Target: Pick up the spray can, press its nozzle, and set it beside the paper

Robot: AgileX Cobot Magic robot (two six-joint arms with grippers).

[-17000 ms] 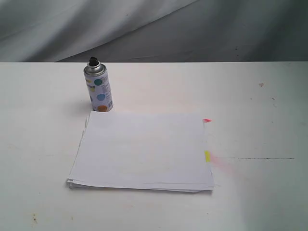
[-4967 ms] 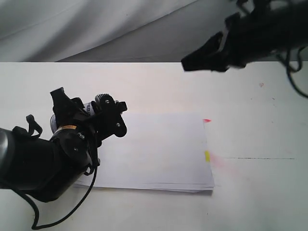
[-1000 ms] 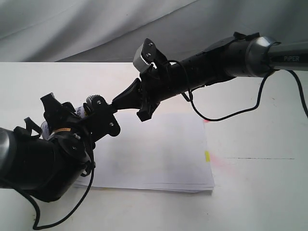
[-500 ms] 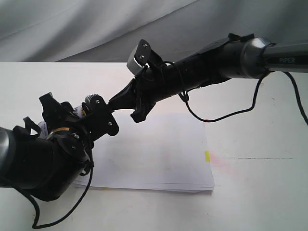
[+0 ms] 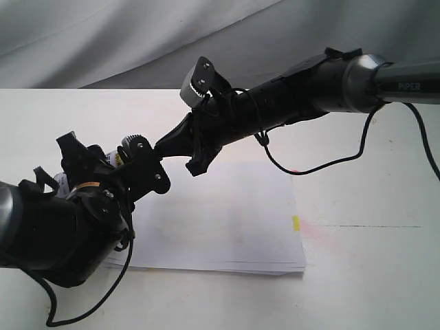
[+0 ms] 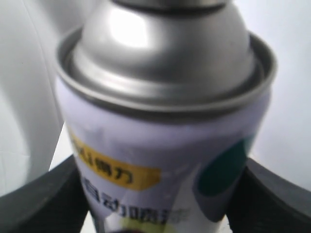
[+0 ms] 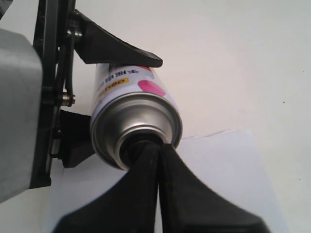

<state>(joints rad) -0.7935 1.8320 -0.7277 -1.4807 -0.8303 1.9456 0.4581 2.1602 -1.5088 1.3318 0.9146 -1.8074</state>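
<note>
The spray can (image 6: 160, 145) is held off the table, tilted, with my left gripper (image 6: 160, 208) shut on its body; a black finger (image 6: 39, 204) shows on each side of the label. In the exterior view only a sliver of the spray can (image 5: 117, 159) shows inside the left gripper (image 5: 130, 165). My right gripper (image 7: 153, 148) is shut, its tips pressed against the black nozzle (image 7: 130, 144) in the silver dome (image 7: 121, 121). The right gripper (image 5: 165, 146) reaches across from the right. The paper (image 5: 220, 220) lies flat below them.
The white table (image 5: 371, 275) stretches around the paper, with a red tab (image 5: 295, 172) and a yellow tab (image 5: 296, 222) at the paper's right edge. A grey cloth backdrop (image 5: 103, 41) hangs behind the table. A black cable (image 5: 323, 165) loops under the right arm.
The can once stood on the table behind the paper; the left gripper now holds it up. Over the last second the right gripper stayed still at the can's top.
</note>
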